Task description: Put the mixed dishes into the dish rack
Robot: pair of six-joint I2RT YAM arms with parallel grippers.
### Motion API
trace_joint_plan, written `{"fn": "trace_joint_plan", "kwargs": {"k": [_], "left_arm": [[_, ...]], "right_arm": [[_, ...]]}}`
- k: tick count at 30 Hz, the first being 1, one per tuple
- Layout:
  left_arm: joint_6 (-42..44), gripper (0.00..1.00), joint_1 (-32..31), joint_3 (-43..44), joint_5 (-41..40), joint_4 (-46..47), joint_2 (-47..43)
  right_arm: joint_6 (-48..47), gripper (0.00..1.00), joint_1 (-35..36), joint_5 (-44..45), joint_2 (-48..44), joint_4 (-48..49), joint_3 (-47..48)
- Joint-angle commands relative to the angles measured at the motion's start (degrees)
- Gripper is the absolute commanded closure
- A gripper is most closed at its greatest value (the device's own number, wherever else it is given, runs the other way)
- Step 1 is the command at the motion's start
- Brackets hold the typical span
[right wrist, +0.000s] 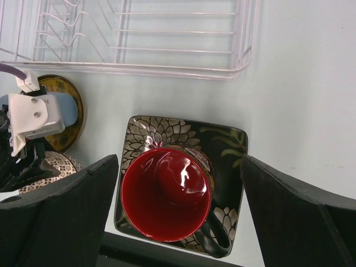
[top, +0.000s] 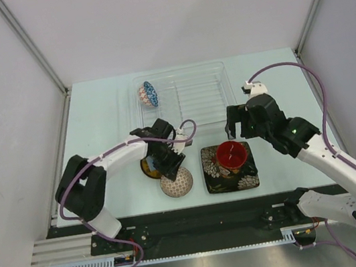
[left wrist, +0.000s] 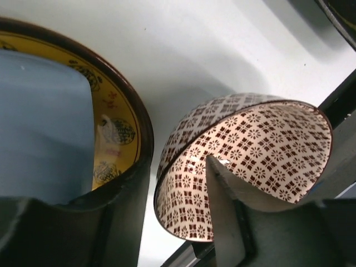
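The left hand (top: 170, 170), half-open, straddles the beige patterned bowl (left wrist: 267, 150) at its rim: one finger inside, the other just outside.

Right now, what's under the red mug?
The red-inside dark mug stands on the black floral square plate, near its middle. The plate's centre is covered by the mug, so it can't be seen.

tbl (top: 94, 119): pale green-white top, white walls L/R/back | dish rack (top: 228, 91): clear, flat on tbl, back-ctr | small yellow plate (right wrist: 58, 85): in front of rack's L end | beige patterned bowl (top: 176, 183): just beside plate, nearer front edge | black floral square plate (right wrist: 150, 133): R of bowl, apart from rack
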Motion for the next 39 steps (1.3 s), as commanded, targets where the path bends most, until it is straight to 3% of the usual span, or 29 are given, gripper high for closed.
{"fn": "trace_joint_plan", "kwargs": {"k": [1,6,11,15,19,25,30,34,39], "left_arm": [[0.95,0.6,-0.91,-0.57,1.16,2.79,0.62],[0.6,0.8,-1.18,-0.58,0.73,3.23,0.88],[0.69,0.89,-1.26,1.7,-1.91,0.43,-2.01],[0.69,1.0,-1.18,11.25,-6.12,-7.98,-5.18],[-0.01,1.0,-0.74,21.38,-13.59,-13.28,-9.74],[-5.81,1.0,-0.65,34.48,-38.09,-18.21,-10.9],[-8.27,1.0,-0.47,35.2,-60.65,-18.3,-6.16],[-11.52,1.0,-0.47,32.04,-72.18,-17.34,0.25],[-16.0,1.0,-0.47,30.36,-80.56,-12.24,5.18]], "right_arm": [[0.9,0.04,-0.42,1.6,-1.11,0.62,0.26],[0.81,0.04,-0.51,1.69,-0.85,0.71,0.26],[0.55,0.04,-0.51,1.69,-0.32,1.06,0.26],[0.46,0.04,-0.51,1.78,-0.14,1.59,0.26],[0.02,0.04,-0.59,1.78,-0.06,1.76,0.26],[-0.07,0.04,-0.86,1.6,-0.32,1.94,0.17],[0.55,0.05,-0.95,1.34,-1.02,2.82,-0.79],[1.42,0.04,-0.95,1.08,-2.25,3.17,-1.93],[2.22,0.05,-0.95,0.9,-3.57,3.26,-2.73]]}}
